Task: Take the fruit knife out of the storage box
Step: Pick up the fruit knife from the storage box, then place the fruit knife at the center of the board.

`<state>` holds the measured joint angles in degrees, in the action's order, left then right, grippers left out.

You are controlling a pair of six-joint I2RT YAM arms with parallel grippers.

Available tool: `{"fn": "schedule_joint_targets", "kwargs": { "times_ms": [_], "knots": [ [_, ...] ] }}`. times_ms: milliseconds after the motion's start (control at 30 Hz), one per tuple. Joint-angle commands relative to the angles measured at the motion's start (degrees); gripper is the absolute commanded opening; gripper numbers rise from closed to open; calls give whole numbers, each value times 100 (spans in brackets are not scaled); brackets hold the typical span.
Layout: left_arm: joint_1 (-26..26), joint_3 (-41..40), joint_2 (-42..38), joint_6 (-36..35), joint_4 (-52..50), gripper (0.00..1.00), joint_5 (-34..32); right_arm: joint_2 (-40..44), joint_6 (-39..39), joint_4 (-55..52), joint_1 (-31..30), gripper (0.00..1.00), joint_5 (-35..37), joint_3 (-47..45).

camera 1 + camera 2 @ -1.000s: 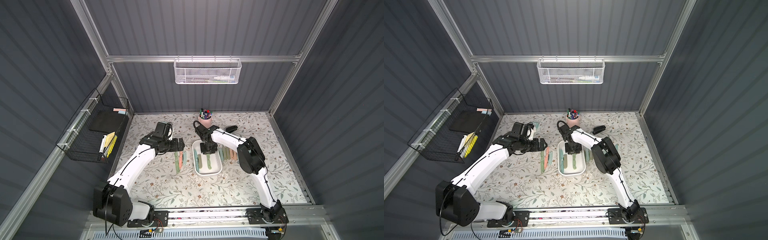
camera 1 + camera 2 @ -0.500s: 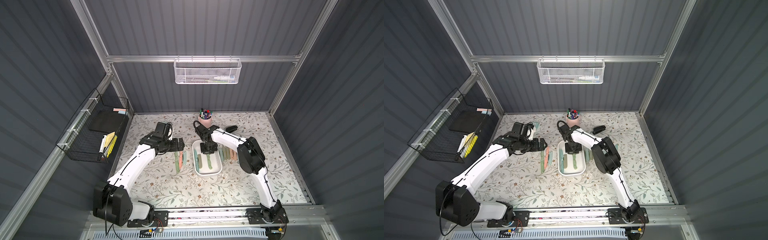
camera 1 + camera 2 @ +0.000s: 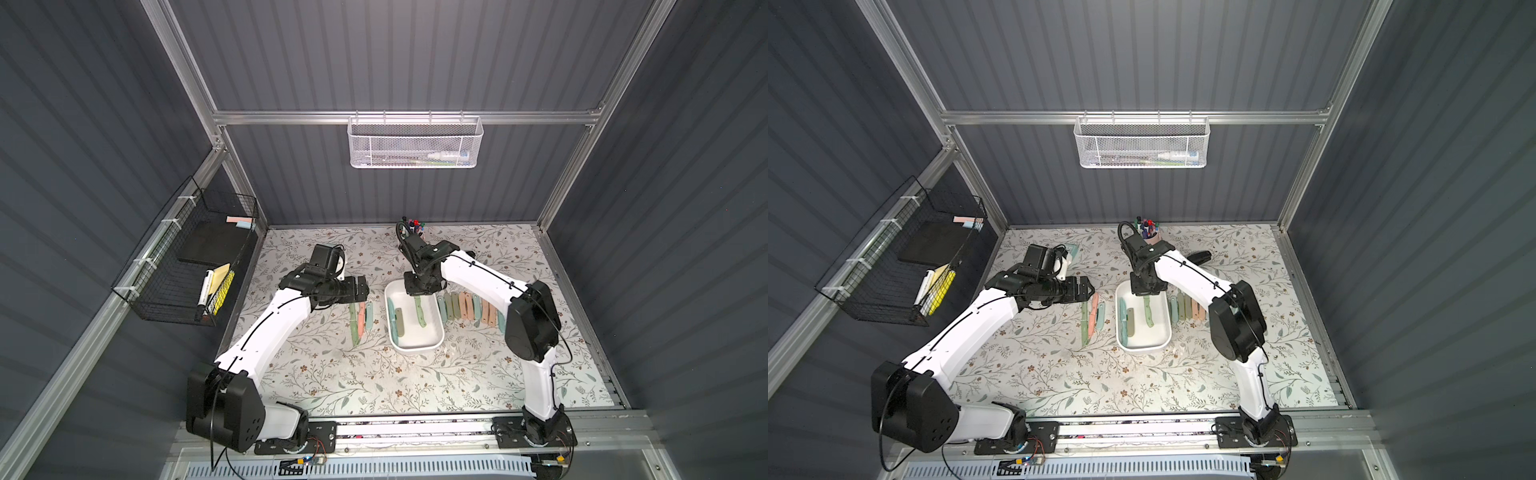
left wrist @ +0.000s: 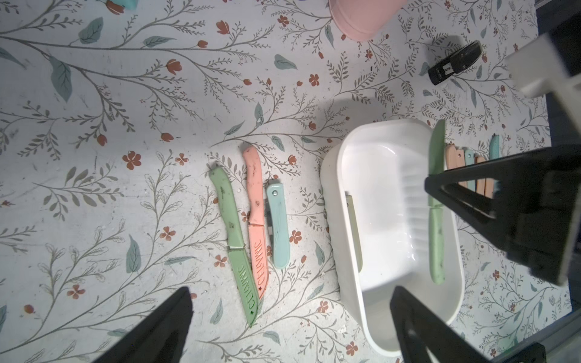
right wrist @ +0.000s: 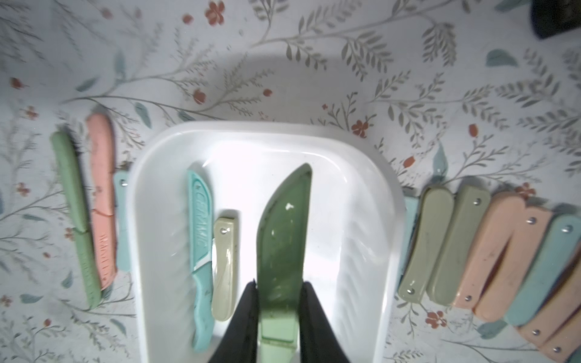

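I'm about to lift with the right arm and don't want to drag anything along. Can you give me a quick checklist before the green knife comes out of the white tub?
1. Grip: right gripper shut on green fruit knife: ok.
2. Lift: knife off the storage box floor: cannot tell.
3. Neighbours: teal ceramic knife and beige folding knife apart from the held knife: ok.
4. Other arm: left gripper open, outside the box: ok.
5. Set-down: bare mat in front of the box: ok.
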<state>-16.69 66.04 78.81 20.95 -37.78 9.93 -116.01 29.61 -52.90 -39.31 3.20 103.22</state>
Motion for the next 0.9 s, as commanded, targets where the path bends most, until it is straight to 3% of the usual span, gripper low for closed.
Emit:
{"fn": "schedule_joint_targets", "kwargs": {
  "times_ms": [0, 233, 433, 600, 733, 867],
  "knots": [
    [34, 19, 82, 50, -89, 99, 68, 387, -126, -4, 159, 15, 10, -266],
    [35, 15, 93, 33, -72, 99, 167, 1386, -377, 56, 1069, 15, -57, -1122],
    [34, 92, 308, -197, 52, 99, 519, 1760, -659, -42, 2536, 15, -40, -2095],
    [34, 99, 497, -171, 327, 99, 1328, 1613, -820, -96, 3495, 15, 563, -2560],
    [34, 33, 518, -135, 548, 99, 1805, 1184, -902, -242, 3740, 15, 1126, -2398],
    [26, 5, 486, -144, 611, 99, 1937, 732, -1050, -197, 3805, 15, 1183, -2191]
  ]
}}
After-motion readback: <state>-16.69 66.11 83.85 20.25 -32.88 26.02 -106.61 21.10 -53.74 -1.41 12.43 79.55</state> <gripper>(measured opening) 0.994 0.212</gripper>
